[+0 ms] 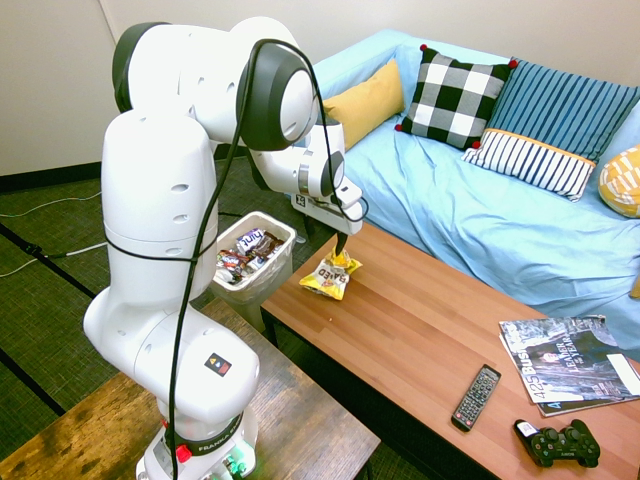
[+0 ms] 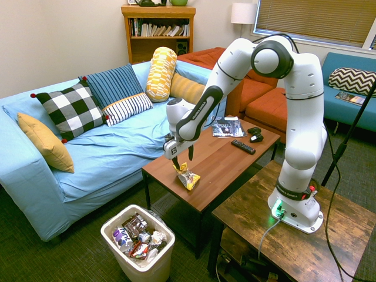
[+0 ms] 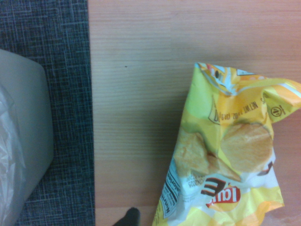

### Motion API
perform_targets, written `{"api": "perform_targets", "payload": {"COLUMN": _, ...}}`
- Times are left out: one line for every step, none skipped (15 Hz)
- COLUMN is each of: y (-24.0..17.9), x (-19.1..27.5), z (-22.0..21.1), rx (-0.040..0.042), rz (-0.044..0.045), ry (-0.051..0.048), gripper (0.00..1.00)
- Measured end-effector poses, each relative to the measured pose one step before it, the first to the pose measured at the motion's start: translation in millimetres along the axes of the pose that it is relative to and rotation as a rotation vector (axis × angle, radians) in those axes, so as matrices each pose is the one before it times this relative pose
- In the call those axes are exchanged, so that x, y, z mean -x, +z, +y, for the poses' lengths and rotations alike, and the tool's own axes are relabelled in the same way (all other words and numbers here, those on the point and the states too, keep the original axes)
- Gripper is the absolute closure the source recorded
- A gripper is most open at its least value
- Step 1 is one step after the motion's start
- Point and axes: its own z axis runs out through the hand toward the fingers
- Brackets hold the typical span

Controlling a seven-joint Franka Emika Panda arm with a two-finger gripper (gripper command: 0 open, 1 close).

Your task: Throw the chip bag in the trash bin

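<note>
From the trash bin (image 2: 154,270), magazines (image 2: 228,127), remote (image 2: 243,147) and controller (image 2: 255,135) lie at table's (image 2: 220,167) far end; gripper (image 2: 184,164) released, wide open at chip bag (image 2: 188,178), contact unclear.

White arm (image 2: 291,100) arched high, forearm angled downward, wrist low, tool (image 2: 183,163) pointing down, fingers spread apart

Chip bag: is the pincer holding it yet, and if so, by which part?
Nothing is held. The pincer is open at the upper end of the chip bag, which lies on the coffee table.
</note>
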Motion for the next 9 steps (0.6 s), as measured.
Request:
{"api": "perform_targets", "payload": {"y": 7.90, "x": -1.81, "z": -2.49, "rx": 0.01095, "rz": -0.00343, "ry": 0.00161, "gripper": 0.00}}
{"api": "perform_targets", "payload": {"y": 9.47, "x": -1.93, "z": -2.28, "rx": 0.01280, "rz": -0.00445, "ry": 0.00251, "gripper": 0.00}}
{"api": "perform_targets", "payload": {"y": 9.14, "x": -1.80, "z": -2.61, "rx": 0.01147, "rz": -0.00369, "ry": 0.00134, "gripper": 0.00}}
{"api": "perform_targets", "payload": {"y": 7.52, "x": -1.76, "z": -3.44, "rx": 0.00877, "rz": -0.00278, "ry": 0.00042, "gripper": 0.00}}
{"api": "perform_targets", "payload": {"y": 6.08, "x": -0.66, "z": -4.59, "rx": 0.00758, "rz": -0.00293, "ry": -0.00100, "gripper": 0.00}}
{"api": "perform_targets", "payload": {"y": 6.09, "x": -0.14, "z": -4.18, "rx": 0.01474, "rz": -0.00462, "ry": 0.00148, "gripper": 0.00}}
{"api": "perform_targets", "payload": {"y": 6.29, "x": -1.12, "z": -3.42, "rx": 0.01664, "rz": -0.00250, "ry": 0.00685, "gripper": 0.00}}
{"api": "perform_targets", "payload": {"y": 6.52, "x": -2.36, "z": -3.04, "rx": 0.01340, "rz": -0.00005, "ry": 0.00930, "gripper": 0.00}}
{"api": "perform_targets", "payload": {"y": 5.74, "x": -3.13, "z": -1.90, "rx": 0.01360, "rz": -0.00157, "ry": 0.00608, "gripper": 0.00}}
